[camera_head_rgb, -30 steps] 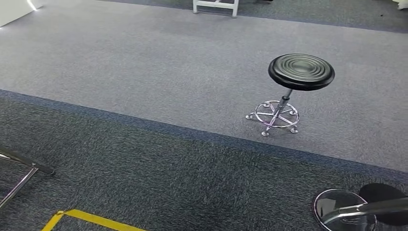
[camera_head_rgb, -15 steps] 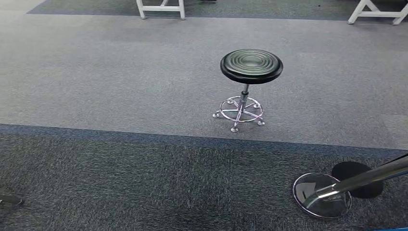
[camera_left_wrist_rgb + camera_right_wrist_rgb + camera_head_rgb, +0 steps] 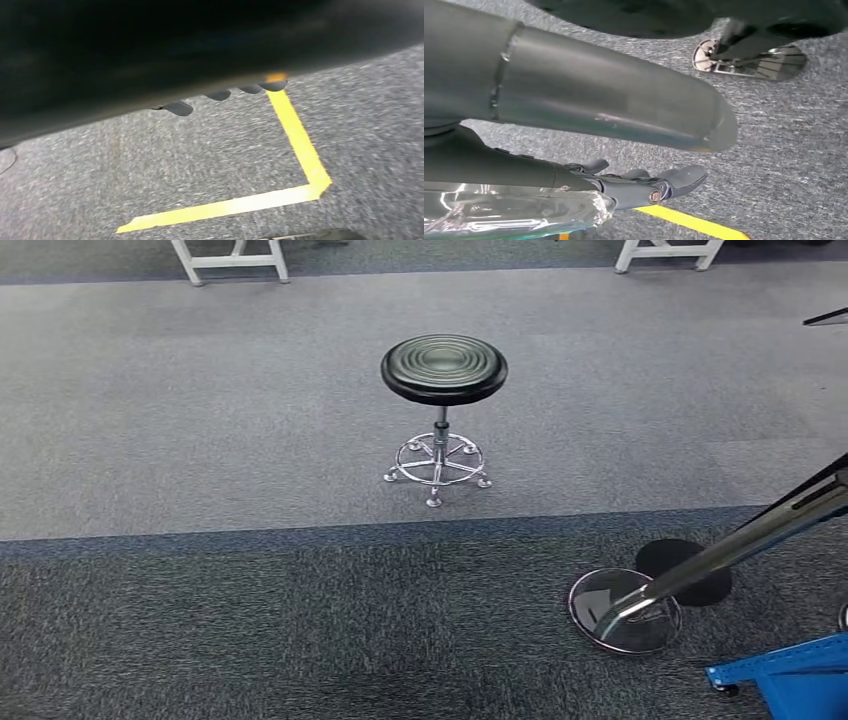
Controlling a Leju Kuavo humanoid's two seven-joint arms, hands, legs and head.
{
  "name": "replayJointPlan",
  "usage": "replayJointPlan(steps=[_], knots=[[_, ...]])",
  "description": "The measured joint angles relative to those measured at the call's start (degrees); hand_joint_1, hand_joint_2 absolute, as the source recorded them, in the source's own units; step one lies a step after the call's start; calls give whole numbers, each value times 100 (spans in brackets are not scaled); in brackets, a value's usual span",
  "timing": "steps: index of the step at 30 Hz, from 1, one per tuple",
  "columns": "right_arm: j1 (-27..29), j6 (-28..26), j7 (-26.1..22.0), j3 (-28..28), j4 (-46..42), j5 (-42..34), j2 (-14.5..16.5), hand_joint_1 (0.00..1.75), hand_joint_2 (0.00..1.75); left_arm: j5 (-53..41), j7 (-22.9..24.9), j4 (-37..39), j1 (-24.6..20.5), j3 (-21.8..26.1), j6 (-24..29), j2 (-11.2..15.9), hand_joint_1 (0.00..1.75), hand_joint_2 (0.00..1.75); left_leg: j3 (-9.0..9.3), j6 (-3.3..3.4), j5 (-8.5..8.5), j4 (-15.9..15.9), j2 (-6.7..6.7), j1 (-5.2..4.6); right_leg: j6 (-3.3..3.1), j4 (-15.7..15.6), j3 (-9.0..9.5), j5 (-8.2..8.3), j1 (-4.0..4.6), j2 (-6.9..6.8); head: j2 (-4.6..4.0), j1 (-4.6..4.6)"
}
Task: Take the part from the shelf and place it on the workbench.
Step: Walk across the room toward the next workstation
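At the robot's sides, both arms hang over dark speckled carpet (image 3: 250, 630). In the left wrist view the left hand (image 3: 220, 94) shows as a few dark fingertips (image 3: 178, 108) peeking from under a blurred black mass. I cannot tell whether they are spread or closed. A corner of yellow floor tape (image 3: 300, 145) lies on the carpet beyond them.

In the right wrist view the right hand (image 3: 634, 170) has its thick grey thumb (image 3: 624, 110) stretched out above the darker fingers (image 3: 674, 180), which also lie fairly straight with a gap between thumb and fingers. A crinkled, shiny clear-wrapped thing (image 3: 509, 212), possibly the part, sits right against the underside of the hand near the wrist. I cannot tell whether the hand grips it.

In the head view, nearest on the right, the corner of a blue metal frame (image 3: 790, 680) stands on the dark carpet. Just beyond it is a round chrome base (image 3: 600, 620), with a chrome pole (image 3: 740, 540) rising at a slant toward the right edge. A black disc (image 3: 700, 585) lies beside the base.

Farther on, a blue-grey strip marks the change to lighter grey carpet (image 3: 200, 420). There a black round-seated stool (image 3: 443, 370) stands upright on a chrome ringed foot. At the far edge, white furniture legs (image 3: 230, 260) rest on another dark band.
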Motion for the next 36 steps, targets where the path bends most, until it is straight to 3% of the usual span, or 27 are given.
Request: replayJointPlan(steps=[1,3,5,7,9,10,11,13,15,17,19,21,23,25,26,27,29,31,32,34,36], knots=[[-14,-4,-3,-4,8,0,-1,0,0,2,9,0,-5,-1,1,4,0,0,16,-32,-15,7,46,-16,-36,-109,61,16,12,-38,0,-4],[-24,-14,-10,-14,31,0,-2,0,0,4,35,-4,-19,-3,-1,11,0,0,47,-88,-31,8,134,-13,-122,-113,53,18,27,72,0,-13],[-11,-22,-14,-25,50,-1,-4,0,0,3,52,-15,-32,-9,-2,15,0,0,41,-152,-144,107,12,16,-197,-124,56,35,17,177,0,-18],[-23,-32,-23,-31,64,-2,-7,0,0,1,62,-22,-29,-13,-6,18,0,0,-172,-188,-468,607,-276,36,-257,-134,71,55,6,289,0,-40],[-42,-45,-38,-37,84,-5,-9,0,0,-5,94,-33,-2,-17,-13,24,0,0,-555,-180,-793,1382,-415,35,-284,-131,65,63,21,439,0,-49],[-41,-54,-44,-44,96,-9,-10,0,0,-9,121,-45,18,-20,-15,28,0,0,-688,-165,-823,1617,-434,30,-288,-130,67,64,33,523,0,-48],[-35,-64,-50,-55,107,-13,-13,0,0,-15,143,-61,36,-25,-15,31,0,0,-729,-140,-728,1645,-446,24,-289,-129,74,64,44,611,0,-49],[-27,-79,-56,-76,128,-19,-17,0,0,-29,168,-92,54,-39,-14,45,0,0,-536,-52,-284,1108,-562,7,-288,-128,93,65,64,772,0,-48],[-41,-87,-62,-90,148,-25,-19,0,0,-44,173,-115,54,-57,-10,71,0,0,-260,56,24,426,-855,-1,-272,-116,84,65,82,913,0,-44],[-54,-91,-70,-101,165,-30,-20,0,0,-53,187,-140,56,-75,-5,85,0,0,-146,87,47,139,-999,-8,-220,-113,31,79,69,1041,0,-49],[-37,-96,-82,-112,178,-32,-29,0,0,-57,210,-185,61,-93,-3,87,0,0,-121,81,56,64,-888,-5,-149,-128,-34,97,44,1140,0,-61],[-27,-102,-97,-119,193,-34,-45,0,0,-61,234,-238,64,-110,-1,93,0,0,-98,114,93,-8,-738,19,-94,76,-160,-52,55,930,0,-35],[-56,-105,-110,-120,209,-35,-58,0,0,-64,257,-279,85,-119,-1,93,0,0,-88,138,101,-33,-559,23,-49,705,-459,-424,61,559,0,2],[-77,-105,-114,-120,220,-35,-67,0,0,-64,278,-308,118,-121,-1,99,0,0,-86,142,86,-28,-369,13,-6,1322,-751,-684,45,403,0,11],[-70,-105,-115,-120,225,-35,-74,0,0,-66,285,-325,129,-121,-1,105,0,0,-83,139,77,-26,-285,11,10,1382,-767,-659,34,374,0,10],[-59,-105,-116,-121,231,-35,-81,0,0,-68,291,-345,134,-122,-1,109,0,0,-75,130,67,-23,-210,12,21,1230,-672,-536,23,341,0,13],[-51,-108,-119,-125,245,-35,-97,0,0,-76,299,-388,137,-123,-1,111,0,0,-41,92,38,-16,-88,5,21,466,-239,-193,16,132,0,16],[-81,-114,-126,-127,258,-35,-103,0,0,-80,312,-419,141,-125,-1,114,0,0,-5,30,-5,4,20,-28,-36,-72,77,-32,25,-52,0,7],[-95,-116,-131,-128,267,-35,-104,0,0,-80,322,-429,142,-126,1,119,0,0,11,1,-18,10,68,-44,-72,-134,106,-35,34,-67,0,2],[-97,-121,-138,-132,289,-35,-104,0,0,-81,345,-457,141,-128,3,128,0,0,43,-59,-46,17,139,-39,-143,-133,95,-21,32,60,0,-7],[-86,-133,-149,-136,310,-35,-104,0,0,-93,364,-492,140,-132,6,137,0,0,3,-124,-213,190,-39,-9,-208,-147,110,0,15,164,0,-20]])
